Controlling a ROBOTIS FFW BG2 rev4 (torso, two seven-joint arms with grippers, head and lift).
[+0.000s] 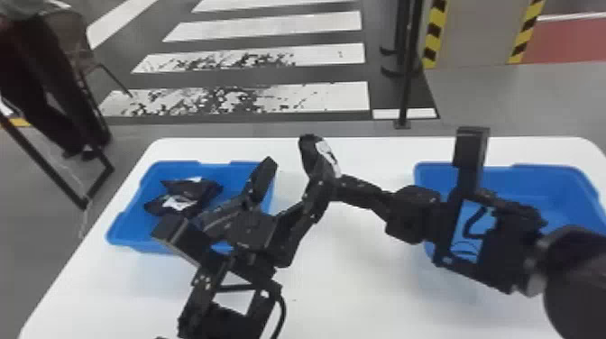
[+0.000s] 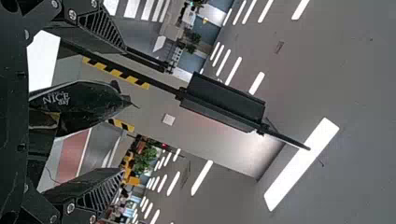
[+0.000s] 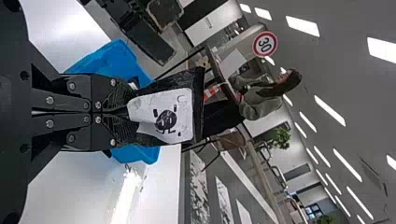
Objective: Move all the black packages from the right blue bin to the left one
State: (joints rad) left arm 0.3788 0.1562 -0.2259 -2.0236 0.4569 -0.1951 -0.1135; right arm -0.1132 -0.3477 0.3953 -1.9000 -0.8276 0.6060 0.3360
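In the head view, my right gripper (image 1: 341, 181) is shut on a black package (image 1: 308, 154) with a white label, raised over the table's middle. In the right wrist view, the right gripper (image 3: 130, 112) pinches this package (image 3: 198, 100) at its edge. My left gripper (image 1: 296, 173) stands open beside the package, partly over the left blue bin (image 1: 158, 169). In the left wrist view, a package (image 2: 88, 100) appears between the open fingers of the left gripper (image 2: 123, 109); contact is unclear. Black packages (image 1: 173, 203) lie in the left bin. The right arm partly hides the right blue bin (image 1: 536, 173).
Both bins stand on a white table (image 1: 351, 279), with bare tabletop between them. The two arms are close together above its middle. A black post (image 1: 407, 85) and a chair (image 1: 67, 36) stand on the floor beyond.
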